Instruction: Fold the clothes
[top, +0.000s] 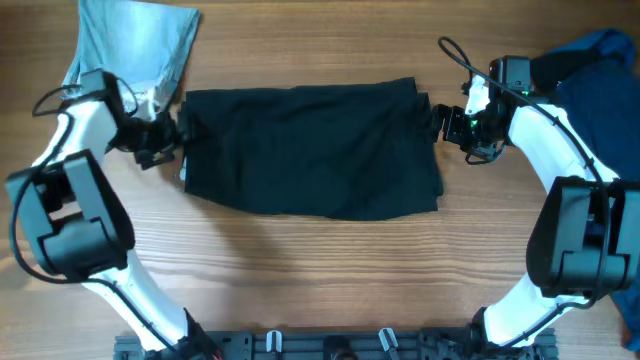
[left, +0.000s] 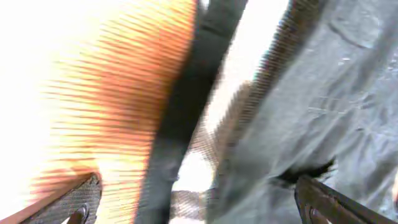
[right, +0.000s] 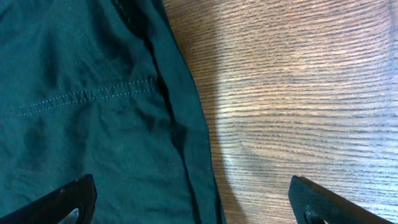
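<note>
A black garment (top: 310, 148), folded into a wide rectangle, lies flat on the wooden table (top: 320, 270) in the overhead view. My left gripper (top: 165, 140) is at its left edge, open; the left wrist view is blurred and shows the dark cloth (left: 336, 93) between wide-apart fingers (left: 196, 208). My right gripper (top: 443, 122) is at the garment's upper right edge, open. In the right wrist view its fingers (right: 193, 208) straddle the cloth's hemmed edge (right: 93, 124), with bare wood to the right. Neither holds anything.
A light blue garment (top: 135, 45) lies at the back left corner. A dark blue garment (top: 595, 80) lies at the back right, behind the right arm. Bare wood spreads in front of the black garment.
</note>
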